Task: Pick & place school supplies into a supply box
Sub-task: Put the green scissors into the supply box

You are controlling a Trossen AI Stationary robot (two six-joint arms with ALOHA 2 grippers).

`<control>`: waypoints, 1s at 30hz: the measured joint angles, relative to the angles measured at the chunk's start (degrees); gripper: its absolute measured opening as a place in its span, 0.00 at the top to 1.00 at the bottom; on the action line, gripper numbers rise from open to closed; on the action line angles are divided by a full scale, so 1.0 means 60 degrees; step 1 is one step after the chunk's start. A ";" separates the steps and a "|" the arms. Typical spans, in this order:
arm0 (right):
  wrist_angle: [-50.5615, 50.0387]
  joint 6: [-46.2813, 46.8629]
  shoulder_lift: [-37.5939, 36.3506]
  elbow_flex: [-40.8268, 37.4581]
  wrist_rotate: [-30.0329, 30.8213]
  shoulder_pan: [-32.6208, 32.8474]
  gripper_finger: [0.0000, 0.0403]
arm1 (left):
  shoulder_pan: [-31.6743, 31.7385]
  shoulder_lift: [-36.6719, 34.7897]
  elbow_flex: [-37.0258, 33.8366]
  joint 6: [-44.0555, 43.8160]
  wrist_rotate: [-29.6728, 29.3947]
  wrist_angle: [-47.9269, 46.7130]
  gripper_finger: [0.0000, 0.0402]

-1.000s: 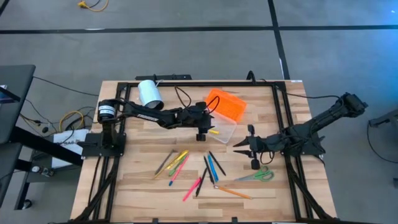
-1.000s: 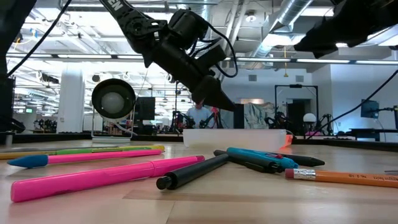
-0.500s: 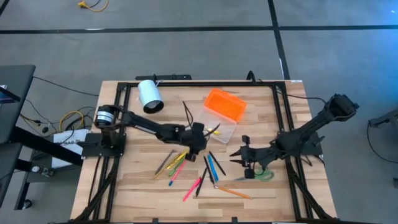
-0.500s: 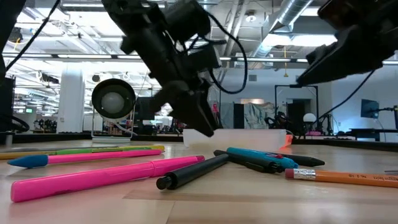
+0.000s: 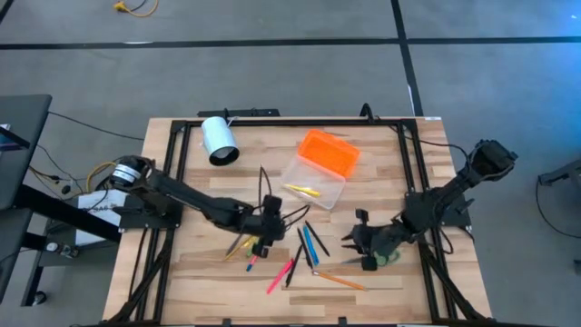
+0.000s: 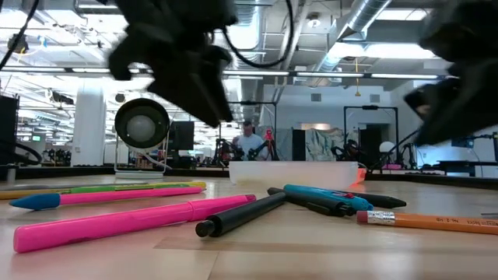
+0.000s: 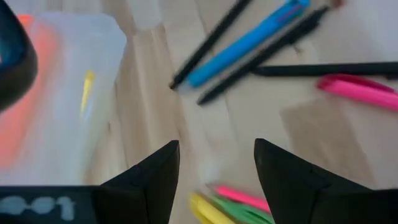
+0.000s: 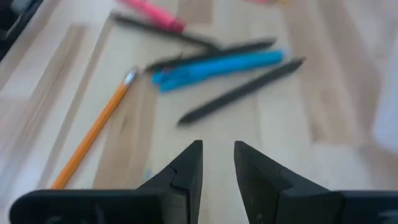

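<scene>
Since 1 second earlier, the left gripper (image 5: 263,238) had travelled from the supply box (image 5: 320,165) down the table to the cluster of yellow and pink pens (image 5: 257,238), and the right gripper (image 5: 363,247) had come down from a point just beyond the green-handled scissors (image 5: 392,257) to just over them. The left gripper's 2 fingers (image 7: 149,180) stood wide apart with nothing between them, hovering over bare wood near a pink pen (image 7: 239,196) and a yellow one (image 7: 205,210). The right gripper's fingers (image 8: 186,169) stood at a narrow gap, also empty, above the table with an orange pencil (image 8: 93,134), a blue pen (image 8: 217,65) and black pens (image 8: 242,90) ahead of them. The supply box lay at the table's far centre, its orange lid (image 5: 330,152) swung open behind the clear base, and 1 yellow item (image 5: 305,191) rested inside the base. A white cylinder (image 5: 219,139) lay toward the far left corner
</scene>
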 joint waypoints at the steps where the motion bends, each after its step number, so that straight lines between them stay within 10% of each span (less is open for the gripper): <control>1: -0.0247 0.0241 -0.0025 0.0000 0.0001 0.0223 0.79 | -0.0175 -0.0093 -0.0101 -0.0220 -0.0166 -0.0065 0.50; 15: -0.5915 0.4925 -0.0597 0.1310 0.0007 0.2929 0.79 | -0.1628 -0.0736 -0.0603 -0.2100 -0.3218 -0.0286 0.50; 30: -0.7783 0.7673 0.0512 0.1679 -0.0743 0.4325 0.79 | -0.1638 -0.0736 -0.0603 -0.2163 -0.3312 0.0158 0.51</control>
